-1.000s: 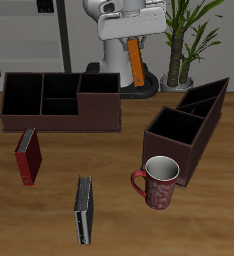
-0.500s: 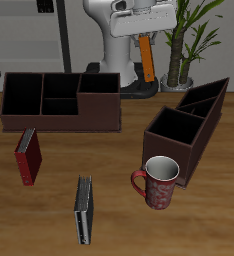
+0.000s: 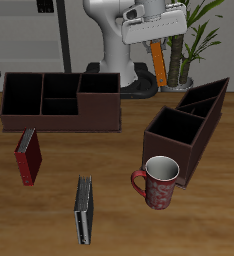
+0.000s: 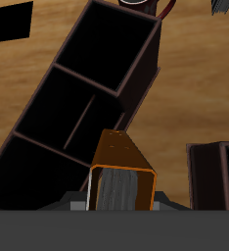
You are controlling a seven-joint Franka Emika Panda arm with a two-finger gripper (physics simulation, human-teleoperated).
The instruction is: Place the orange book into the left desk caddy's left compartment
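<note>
Carried rightward since the earlier frame: orange book (image 3: 162,62) pinched in gripper (image 3: 159,38), hanging upper right of centre, above and behind left desk caddy (image 3: 189,128), not yet inside.

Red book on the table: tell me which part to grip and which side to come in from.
The red book stands upright near the long low caddy. Come from straight above and, I'd judge, pinch across its thickness at mid-length, fingers on the two covers. The gripper holds the orange book now, so release that first.
</note>
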